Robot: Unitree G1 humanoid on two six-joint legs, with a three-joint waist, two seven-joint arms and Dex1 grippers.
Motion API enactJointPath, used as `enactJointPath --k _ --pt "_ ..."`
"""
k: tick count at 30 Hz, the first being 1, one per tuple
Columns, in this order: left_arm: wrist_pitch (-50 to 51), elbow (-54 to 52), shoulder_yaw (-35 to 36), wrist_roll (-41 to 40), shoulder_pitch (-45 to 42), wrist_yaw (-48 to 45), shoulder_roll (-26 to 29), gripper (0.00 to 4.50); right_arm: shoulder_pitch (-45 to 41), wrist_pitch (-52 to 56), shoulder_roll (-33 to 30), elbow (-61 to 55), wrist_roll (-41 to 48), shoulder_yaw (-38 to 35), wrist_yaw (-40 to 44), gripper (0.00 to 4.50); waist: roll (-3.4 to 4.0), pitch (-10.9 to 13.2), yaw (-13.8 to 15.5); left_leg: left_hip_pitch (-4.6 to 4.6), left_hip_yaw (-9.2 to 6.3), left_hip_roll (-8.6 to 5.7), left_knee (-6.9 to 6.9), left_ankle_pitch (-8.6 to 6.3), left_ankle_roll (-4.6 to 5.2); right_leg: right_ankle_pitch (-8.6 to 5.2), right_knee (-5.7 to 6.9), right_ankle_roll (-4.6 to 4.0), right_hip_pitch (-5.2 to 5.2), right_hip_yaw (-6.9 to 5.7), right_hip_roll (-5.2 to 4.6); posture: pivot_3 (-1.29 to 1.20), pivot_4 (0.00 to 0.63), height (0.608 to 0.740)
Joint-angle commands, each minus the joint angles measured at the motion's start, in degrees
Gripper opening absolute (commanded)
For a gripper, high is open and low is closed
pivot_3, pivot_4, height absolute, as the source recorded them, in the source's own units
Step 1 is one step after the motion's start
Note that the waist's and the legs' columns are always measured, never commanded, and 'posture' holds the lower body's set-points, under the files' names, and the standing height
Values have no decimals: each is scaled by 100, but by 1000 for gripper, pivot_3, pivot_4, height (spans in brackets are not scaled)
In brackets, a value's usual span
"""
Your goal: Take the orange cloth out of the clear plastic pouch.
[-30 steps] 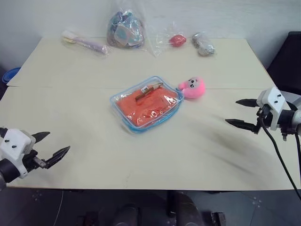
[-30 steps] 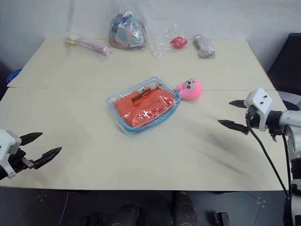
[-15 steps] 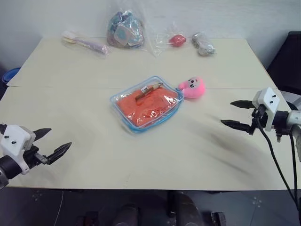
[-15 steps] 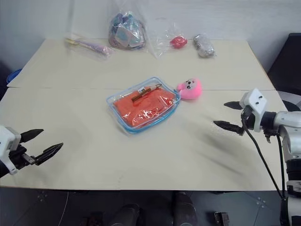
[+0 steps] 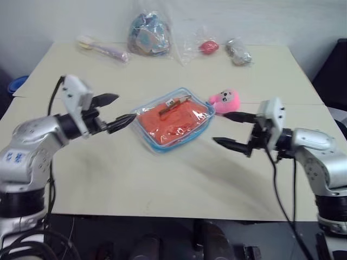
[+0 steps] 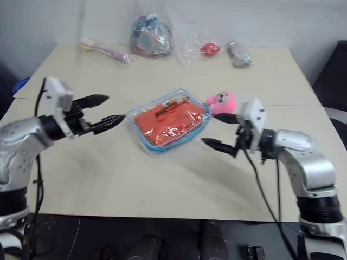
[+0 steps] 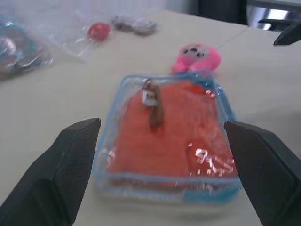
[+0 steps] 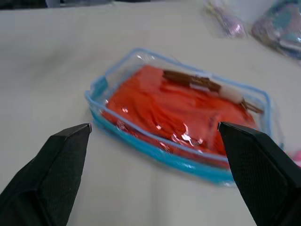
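One flat clear plastic pouch with light-blue zipper trim [image 5: 172, 119], lying at the centre of the frame on one pale beige table [image 5: 162, 179]. Inside it, one bright orange cloth [image 5: 173, 120], folded and filling nearly the whole pouch, with one thin brown strip carrying a small white tag [image 5: 172, 104] on top. One small pink plush toy [image 5: 226, 100] just beside the pouch's upper right corner.

Two pincers, one at each side of the pouch. Left pincer [image 5: 115, 110] at centre left, black fingers spread wide, empty, the lower fingertip just short of the pouch's left edge. Right pincer [image 5: 230, 130] at centre right, fingers likewise spread wide and empty, near the pouch's right edge and below the plush toy, touching nothing.

Along the upper edge of the frame, four clear bags: one long with a pale purple item [image 5: 102, 49] at upper left, one bulging with mixed colours [image 5: 147, 35], one with a red item [image 5: 207, 46], one with a grey item [image 5: 239, 52] at upper right.
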Motion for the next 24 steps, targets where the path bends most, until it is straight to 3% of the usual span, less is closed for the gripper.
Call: enactJointPath --k 1,6,14,17,24 --pt "-921 1369 -721 857 -755 -240 -249 4466 -146 269 203 -720 247 7 -477 4500 -1 0 -31 -2 8 0 -1 0 0 0 0 0 -4 -1 2 0 150 740" --pt "-2181 3243 -1409 1756 -1634 -412 -893 4466 -125 454 321 -1192 320 8 -872 4500 -6 0 -81 -15 50 2 1 1 0 0 -1 0 -11 -9 7 0 150 740" --pt "-3707 5228 -1770 2655 -2373 -369 -1544 4466 84 547 221 -1423 336 -141 -1143 4500 -12 -3 -88 -21 65 1 5 4 7 4 1 6 -18 -9 4 0 150 740" --pt "-3949 5663 -1687 2750 -2529 -281 -1682 3910 158 542 200 -1466 340 -181 -1181 4500 -14 -3 -86 -21 70 1 5 6 11 5 2 9 -19 -9 2 0 150 740" --pt "-4238 5971 -1546 2841 -2607 -186 -1796 1643 218 498 162 -1435 314 -230 -1189 4500 -15 -4 -89 -22 72 0 6 8 13 6 5 10 -23 -7 1 0 150 740"
